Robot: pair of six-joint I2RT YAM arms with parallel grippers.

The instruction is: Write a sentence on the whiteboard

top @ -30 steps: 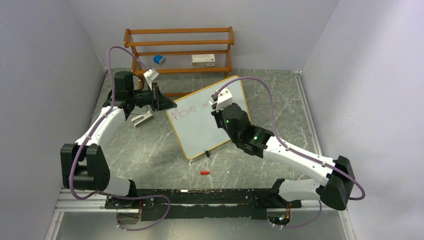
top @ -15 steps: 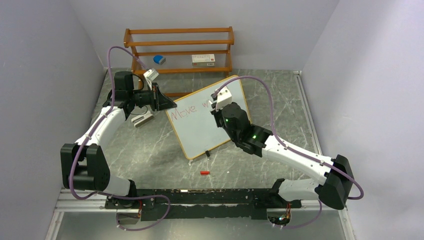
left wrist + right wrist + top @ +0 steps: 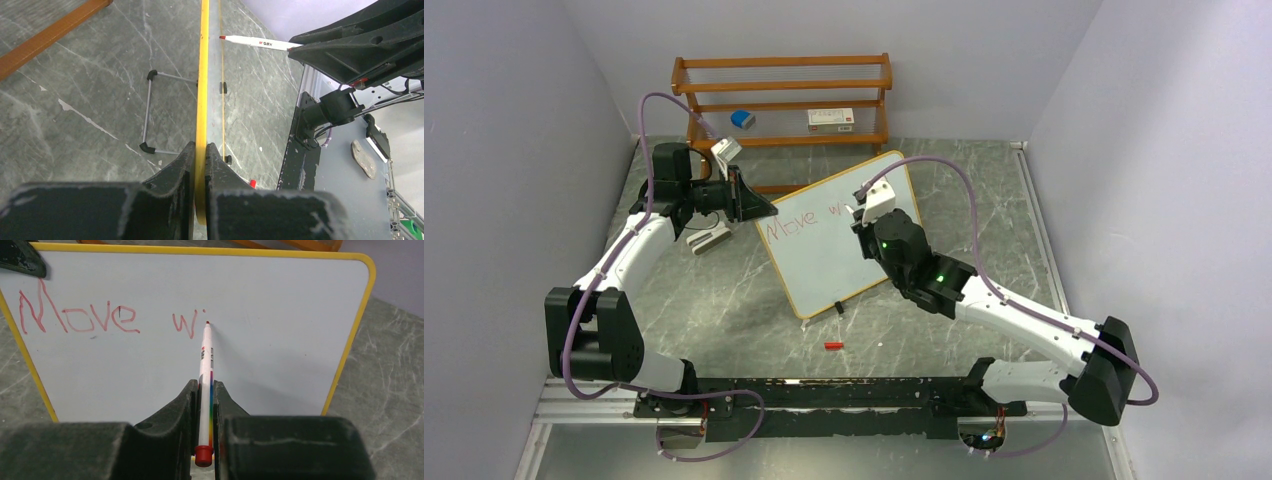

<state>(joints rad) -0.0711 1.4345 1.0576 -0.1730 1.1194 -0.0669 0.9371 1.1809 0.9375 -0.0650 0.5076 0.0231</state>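
Starting at the left, the left claw (image 3: 200,150) is seen pressed together on the yellow frame at the left edge of the whiteboard (image 3: 824,262), which is held upright on the grey table (image 3: 724,300) near its middle, turned at an angle, in front of the wooden rack (image 3: 782,85). A small grey block (image 3: 708,239) is laid on the table just beside the left arm. A blue item (image 3: 742,119) and a white box (image 3: 830,119) are kept on the rack's lower shelf. "Move wi" is written in red across the top of the board. A white marker (image 3: 205,347) is clamped in the right claw (image 3: 205,387), and its red tip is set at the board face by the "i", apparently touching. A red cap (image 3: 832,346) is left on the table, in front of the board
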